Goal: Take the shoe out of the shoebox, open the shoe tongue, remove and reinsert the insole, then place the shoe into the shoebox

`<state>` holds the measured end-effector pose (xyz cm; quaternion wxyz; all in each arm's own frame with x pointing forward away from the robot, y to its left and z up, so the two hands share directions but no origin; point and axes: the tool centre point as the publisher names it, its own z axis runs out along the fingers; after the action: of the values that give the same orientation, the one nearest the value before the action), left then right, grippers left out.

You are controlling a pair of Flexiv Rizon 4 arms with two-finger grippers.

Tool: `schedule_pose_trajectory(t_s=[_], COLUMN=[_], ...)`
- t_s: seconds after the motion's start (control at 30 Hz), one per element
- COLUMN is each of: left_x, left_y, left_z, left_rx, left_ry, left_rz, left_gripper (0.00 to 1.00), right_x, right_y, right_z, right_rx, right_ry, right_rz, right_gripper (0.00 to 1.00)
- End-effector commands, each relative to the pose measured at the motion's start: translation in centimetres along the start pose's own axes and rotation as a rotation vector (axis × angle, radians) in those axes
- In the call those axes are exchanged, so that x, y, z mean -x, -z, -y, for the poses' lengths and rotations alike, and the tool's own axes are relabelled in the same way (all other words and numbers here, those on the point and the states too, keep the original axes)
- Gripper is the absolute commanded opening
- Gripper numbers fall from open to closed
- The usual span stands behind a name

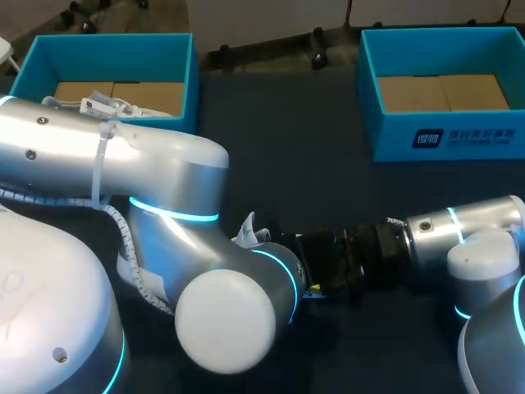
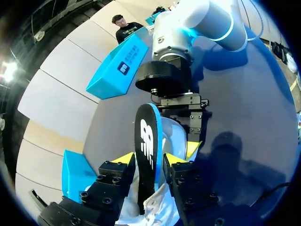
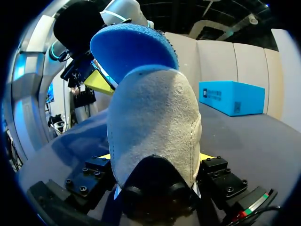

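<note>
A pale grey-and-white shoe [image 3: 155, 117] sits heel-first between the fingers of my right gripper [image 3: 155, 157], which is shut on it low over the table. A black insole [image 2: 148, 155] with a blue underside [image 3: 134, 47] stands up out of the shoe's opening. My left gripper [image 2: 149, 159] is over the shoe with a yellow tip against each side of the insole. In the head view my left arm hides most of the shoe [image 1: 246, 230], and my right gripper [image 1: 316, 275] reaches in from the right.
One blue shoebox [image 1: 107, 49] with crumpled paper stands at the back left, another blue shoebox [image 1: 443, 139] at the back right. Dark tabletop [image 1: 279, 164] lies between them.
</note>
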<state>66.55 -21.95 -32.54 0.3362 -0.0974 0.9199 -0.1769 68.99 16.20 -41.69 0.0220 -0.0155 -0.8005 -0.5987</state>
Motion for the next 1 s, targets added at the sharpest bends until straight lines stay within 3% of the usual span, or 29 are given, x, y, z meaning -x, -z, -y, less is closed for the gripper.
schedule_pose_trajectory(t_s=[0.03,0.47,0.57,0.7,1.0], left_x=[-0.3,-0.2,-0.2,0.2,1.3], left_y=[-0.6,-1.7,-1.9,-2.7,-1.9], left_z=[0.2,-1.3,-1.5,-1.3,-0.1], left_rx=[0.015,0.024,0.018,0.019,-0.013], left_ry=[-0.003,-0.013,-0.02,-0.024,0.02], left_rz=[0.009,-0.007,-0.002,-0.006,-0.11], left_gripper=[0.38,0.31,0.22,0.0,0.0], right_x=[-0.1,-0.1,-0.1,-0.1,-0.1], right_y=[-0.1,-0.1,-0.1,-0.1,-0.1], right_z=[0.1,0.1,0.1,0.1,0.1], right_rx=[-0.003,-0.003,-0.003,-0.003,-0.003], right_ry=[0.0,0.0,0.0,0.0,0.0], right_rz=[0.001,0.001,0.001,0.001,0.001], right_gripper=[0.0,0.0,0.0,0.0,0.0])
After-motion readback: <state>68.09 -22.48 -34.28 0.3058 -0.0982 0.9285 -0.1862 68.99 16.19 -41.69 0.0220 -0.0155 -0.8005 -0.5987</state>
